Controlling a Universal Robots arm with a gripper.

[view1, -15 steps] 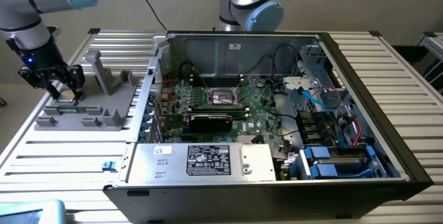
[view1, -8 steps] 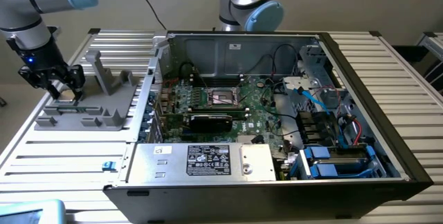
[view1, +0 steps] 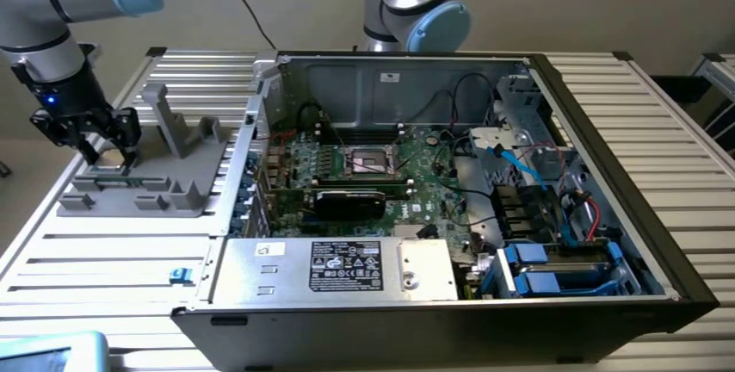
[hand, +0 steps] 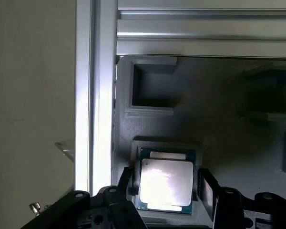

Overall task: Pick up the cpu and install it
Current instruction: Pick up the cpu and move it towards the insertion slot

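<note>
The cpu (hand: 166,183), a small square chip with a shiny silver top, lies flat in a recess of the grey holder block (hand: 219,138). My gripper (hand: 166,191) hangs low over it, open, with one dark finger (hand: 125,179) on each side of the chip and a small gap at each edge. In the exterior view my gripper (view1: 106,158) is down at the far left part of the grey holder (view1: 155,184), on the exterior view's left. The motherboard's socket frame (view1: 371,161) sits open in the middle of the computer case.
The open computer case (view1: 597,157) fills the table's middle and the exterior view's right, with a silver labelled box (view1: 333,267) at its front and blue cables (view1: 522,170) inside. A second arm (view1: 414,10) stands behind the case. Two upright grey posts (view1: 172,122) rise from the holder.
</note>
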